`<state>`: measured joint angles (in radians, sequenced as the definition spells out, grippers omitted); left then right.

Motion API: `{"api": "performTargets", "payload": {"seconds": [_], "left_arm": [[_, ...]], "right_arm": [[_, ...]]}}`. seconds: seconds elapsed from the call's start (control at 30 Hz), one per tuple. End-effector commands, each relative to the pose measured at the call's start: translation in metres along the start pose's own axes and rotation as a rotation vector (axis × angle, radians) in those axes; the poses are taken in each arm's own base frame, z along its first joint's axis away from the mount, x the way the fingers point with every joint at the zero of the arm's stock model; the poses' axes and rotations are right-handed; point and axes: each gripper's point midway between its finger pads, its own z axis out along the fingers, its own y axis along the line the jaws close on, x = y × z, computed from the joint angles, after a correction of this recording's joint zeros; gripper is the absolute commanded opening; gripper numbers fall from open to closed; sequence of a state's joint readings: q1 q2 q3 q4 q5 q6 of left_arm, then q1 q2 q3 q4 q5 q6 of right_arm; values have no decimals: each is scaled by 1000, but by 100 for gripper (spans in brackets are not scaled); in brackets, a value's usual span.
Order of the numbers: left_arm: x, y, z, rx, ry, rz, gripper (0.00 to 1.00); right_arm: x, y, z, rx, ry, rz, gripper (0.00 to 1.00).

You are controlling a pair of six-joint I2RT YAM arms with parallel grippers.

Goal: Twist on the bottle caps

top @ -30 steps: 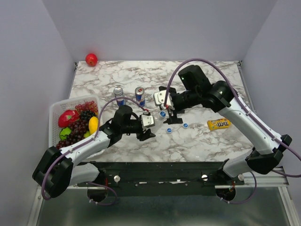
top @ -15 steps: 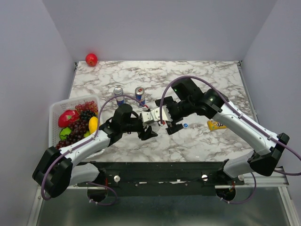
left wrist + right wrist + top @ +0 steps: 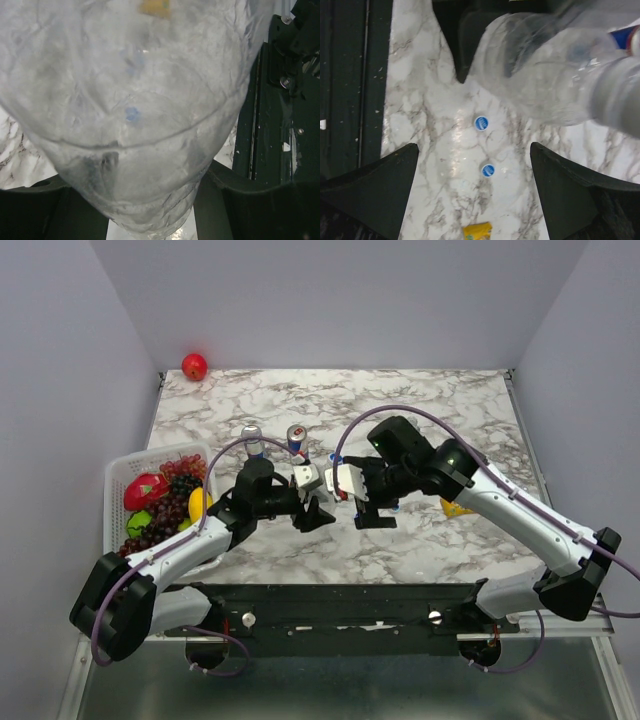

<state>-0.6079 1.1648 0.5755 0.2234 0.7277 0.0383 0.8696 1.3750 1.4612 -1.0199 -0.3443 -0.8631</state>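
Note:
A clear plastic bottle (image 3: 140,115) fills the left wrist view. My left gripper (image 3: 150,210) is shut on it, with a dark finger on each side. In the top view the left gripper (image 3: 314,512) sits mid-table, facing my right gripper (image 3: 372,512). In the right wrist view the right gripper (image 3: 474,147) is wide open and empty above the marble. The bottle (image 3: 545,75) lies beyond it at the upper right, apart from its fingers. Two blue caps (image 3: 481,122) (image 3: 488,170) lie flat on the table between the open fingers. I see a cap on the bottle.
Two blue-and-silver cans (image 3: 252,440) (image 3: 296,438) stand just behind the grippers. A white basket (image 3: 115,485) of fruit sits at the left edge. A red apple (image 3: 194,366) lies at the far left corner. A yellow candy packet (image 3: 476,231) lies right of the caps.
My right arm has come down and a little toward the front, and its gripper still faces the left gripper closely. The left gripper has shifted slightly back with the bottle.

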Motion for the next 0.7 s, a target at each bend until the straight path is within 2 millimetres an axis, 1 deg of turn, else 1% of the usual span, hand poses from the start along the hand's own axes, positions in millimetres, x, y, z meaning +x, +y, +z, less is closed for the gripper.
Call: {"api": "performTargets", "payload": {"seconds": [0.0, 0.03, 0.07, 0.1, 0.13, 0.17, 0.2, 0.27, 0.3, 0.33, 0.37, 0.4, 0.47, 0.5, 0.57, 0.67], "left_arm": [[-10, 5, 0, -21, -30, 41, 0], [-7, 5, 0, -7, -17, 111, 0], [-3, 4, 0, 3, -1, 136, 0], [7, 2, -1, 19, 35, 149, 0], [11, 1, -1, 31, 54, 177, 0], [11, 3, -2, 39, 66, 251, 0], [20, 1, -3, 52, 100, 251, 0], [18, 3, -3, 57, 112, 296, 0], [19, 3, -3, 57, 119, 295, 0], [17, 3, -3, 55, 116, 300, 0], [15, 2, -2, 60, 112, 302, 0], [13, 1, -1, 60, 106, 294, 0], [9, 0, 0, 61, 94, 277, 0], [6, -2, 1, 63, 82, 260, 0], [5, -5, 1, 73, 76, 241, 0], [-1, -6, 2, 70, 54, 218, 0]], "right_arm": [[8, 15, -22, 23, 27, 180, 100], [-6, 5, -32, 52, -32, 197, 100], [-8, -8, -38, 88, -59, 233, 100], [-21, -21, -45, 129, -106, 246, 100], [-33, -34, -52, 164, -140, 232, 100], [-42, -41, -56, 182, -169, 216, 100], [-53, -49, -58, 194, -205, 170, 100], [-69, -51, -59, 164, -269, 100, 100], [-74, -53, -57, 161, -289, 47, 100], [-77, -51, -54, 143, -307, 30, 100], [-78, -50, -47, 122, -309, 16, 100], [-77, -47, -44, 97, -305, 0, 100], [-81, -38, -39, 51, -323, -74, 100], [-79, -34, -34, 39, -318, -104, 100], [-79, -26, -30, 18, -316, -145, 100], [-72, -21, -23, 14, -283, -180, 100]]}}
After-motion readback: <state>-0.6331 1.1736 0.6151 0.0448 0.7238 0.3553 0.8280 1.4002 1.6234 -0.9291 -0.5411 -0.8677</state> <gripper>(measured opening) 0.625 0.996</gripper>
